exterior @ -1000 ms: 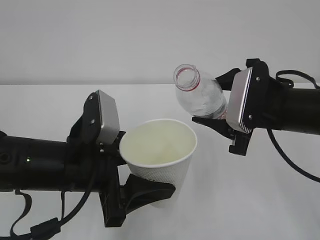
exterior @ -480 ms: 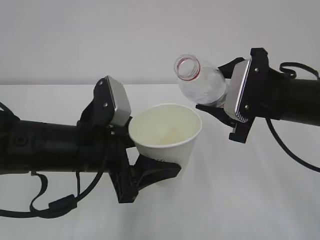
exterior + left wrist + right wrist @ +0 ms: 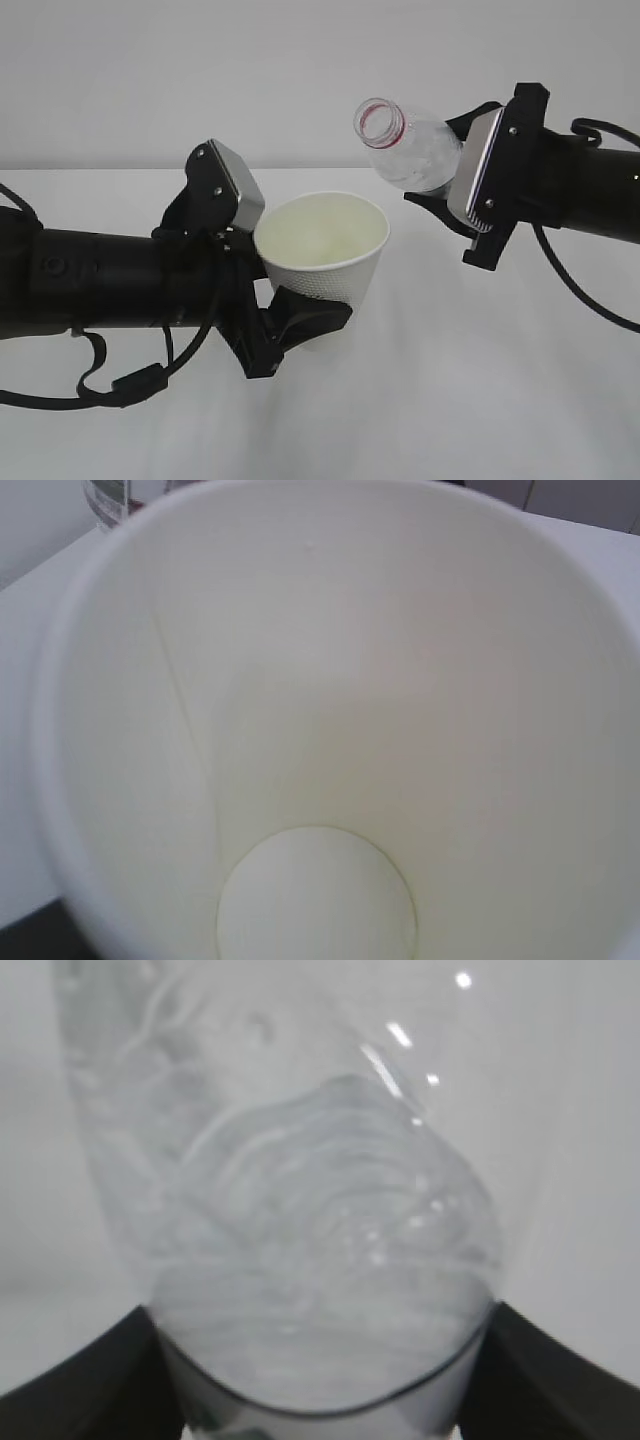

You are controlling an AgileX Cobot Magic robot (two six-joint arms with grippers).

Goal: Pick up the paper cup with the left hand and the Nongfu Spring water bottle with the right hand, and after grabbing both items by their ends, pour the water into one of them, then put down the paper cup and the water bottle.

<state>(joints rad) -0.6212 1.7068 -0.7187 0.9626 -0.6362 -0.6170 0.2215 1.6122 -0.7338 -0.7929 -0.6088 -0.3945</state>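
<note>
**Cup and bottle raised, no pour yet**

My left gripper [image 3: 290, 325] has its jaws wide around the paper cup [image 3: 322, 255], mouth tipped back toward the gripper. My right gripper [image 3: 455, 215] clamps the Nongfu Spring water bottle [image 3: 410, 150], angled above the surface [image 3: 480, 400].

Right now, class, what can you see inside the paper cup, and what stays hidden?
Inside the paper cup only its cream wall, a seam and the round bottom show; no water is visible. The left pincer gripping it is hidden behind the cup in the wrist view.

Bright, even light; both wrist views blurred.
</note>
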